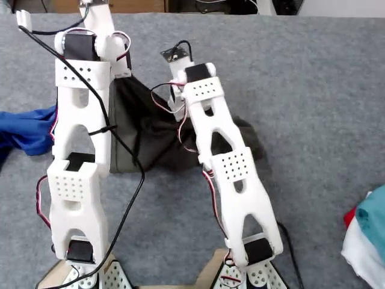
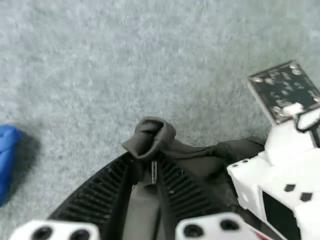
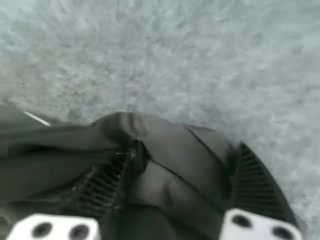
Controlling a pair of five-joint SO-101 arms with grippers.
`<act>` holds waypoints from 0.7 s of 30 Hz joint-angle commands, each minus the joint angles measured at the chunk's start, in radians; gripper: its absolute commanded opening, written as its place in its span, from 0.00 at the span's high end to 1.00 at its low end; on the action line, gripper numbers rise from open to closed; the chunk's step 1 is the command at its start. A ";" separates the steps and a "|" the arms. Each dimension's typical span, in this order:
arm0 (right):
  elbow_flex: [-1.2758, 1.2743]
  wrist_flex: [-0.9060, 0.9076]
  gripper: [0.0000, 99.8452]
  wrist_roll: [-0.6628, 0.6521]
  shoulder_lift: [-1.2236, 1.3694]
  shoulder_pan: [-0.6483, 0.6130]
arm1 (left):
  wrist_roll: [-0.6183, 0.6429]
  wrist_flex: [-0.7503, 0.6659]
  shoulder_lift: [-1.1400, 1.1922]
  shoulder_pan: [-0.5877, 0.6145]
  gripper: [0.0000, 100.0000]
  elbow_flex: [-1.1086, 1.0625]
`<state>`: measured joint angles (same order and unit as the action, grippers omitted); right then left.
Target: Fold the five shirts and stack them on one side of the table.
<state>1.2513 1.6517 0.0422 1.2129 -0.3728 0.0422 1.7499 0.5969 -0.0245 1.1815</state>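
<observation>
The table (image 1: 313,90) has a grey, felt-like cover, and a dark shirt (image 1: 156,138) lies crumpled near its middle, between the two white arms. The left arm (image 1: 78,120) reaches over the one edge of this shirt and the right arm (image 1: 222,144) reaches over the other edge. In the left wrist view the left gripper (image 2: 153,167) is closed tightly on a small bunch of the dark shirt (image 2: 150,137); the bunch stands out past the tips like a little knot, and the rest of the cloth hangs back under the jaws. The white body of the right arm (image 2: 280,170), with a small circuit board (image 2: 285,90) on it, is just beside it in that view. In the right wrist view the right gripper (image 3: 187,150) is low over the table, and the dark shirt (image 3: 170,150) is heaped in folds against it; it is still open and does not grip the cloth yet. A blue shirt (image 1: 27,129) lies bunched at the left edge of the table, near the left arm, apart from the dark shirt. At the right edge there is a small heap of clothes (image 1: 367,235) in teal, white and red, well apart from both arms.
</observation>
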 commanded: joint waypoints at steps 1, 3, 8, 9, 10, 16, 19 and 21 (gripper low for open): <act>0.105 0.092 0.82 0.005 0.025 -0.010 | -0.011 0.011 -0.076 -0.002 0.98 -0.020; 0.133 0.133 0.89 0.005 0.031 -0.005 | -0.011 0.011 -0.076 -0.005 0.98 -0.028; 0.171 0.133 0.99 0.011 0.004 0.076 | -0.011 0.011 -0.077 -0.006 0.98 -0.018; 0.191 0.133 0.99 0.011 -0.013 0.097 | -0.011 0.011 -0.077 -0.006 0.98 -0.018; 0.209 0.133 0.99 0.011 -0.035 0.120 | -0.011 0.011 -0.084 -0.008 0.98 -0.018; 0.317 0.133 0.99 0.005 -0.254 0.222 | -0.012 0.011 -0.203 -0.032 0.98 -0.021; 0.361 0.133 0.99 0.005 -0.400 0.245 | -0.012 0.011 -0.272 -0.057 0.98 -0.028; 0.387 0.133 0.99 0.005 -0.506 0.259 | -0.012 0.011 -0.315 -0.068 0.98 -0.028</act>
<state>1.5627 1.7683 0.0437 0.9260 -0.1488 0.0422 1.7499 0.3882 -0.0736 1.1508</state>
